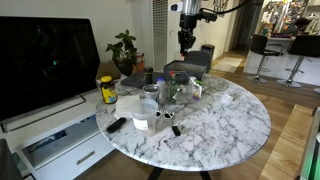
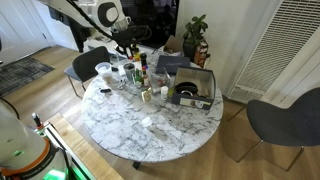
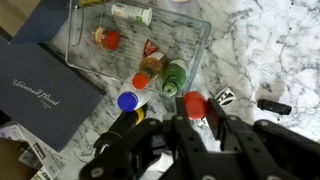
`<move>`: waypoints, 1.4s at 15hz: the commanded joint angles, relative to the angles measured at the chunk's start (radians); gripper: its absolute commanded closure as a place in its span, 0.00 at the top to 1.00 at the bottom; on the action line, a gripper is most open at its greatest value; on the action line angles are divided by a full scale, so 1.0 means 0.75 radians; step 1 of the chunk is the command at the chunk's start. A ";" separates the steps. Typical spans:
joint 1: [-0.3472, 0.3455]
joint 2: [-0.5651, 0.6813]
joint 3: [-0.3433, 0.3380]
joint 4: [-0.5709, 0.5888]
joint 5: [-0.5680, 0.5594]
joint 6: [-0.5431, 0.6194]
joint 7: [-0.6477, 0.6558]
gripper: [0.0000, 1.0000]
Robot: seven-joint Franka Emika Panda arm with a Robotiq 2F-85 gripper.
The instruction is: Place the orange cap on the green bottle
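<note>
Green bottle (image 3: 175, 78), slim, dark and see-through with a narrow neck, sits at the corner of a clear plastic tray (image 3: 195, 35) among other small capped bottles. Whether it is inside the tray is unclear. The group lies toward the far edge of the round marble tabletop (image 1: 225, 115) in an exterior view. The black gripper (image 3: 200, 120) hangs above it, apparently clenched on the small round orange cap (image 3: 195, 104), just beside the bottle's mouth in the wrist view.
</note>
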 commanded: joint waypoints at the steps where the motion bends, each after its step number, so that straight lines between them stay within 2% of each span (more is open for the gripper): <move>1: -0.009 0.161 0.011 0.141 0.040 -0.020 -0.103 0.07; 9: -0.043 0.382 0.057 0.307 0.114 -0.051 -0.191 0.07; 21: -0.071 0.491 0.059 0.384 0.111 -0.121 -0.179 0.07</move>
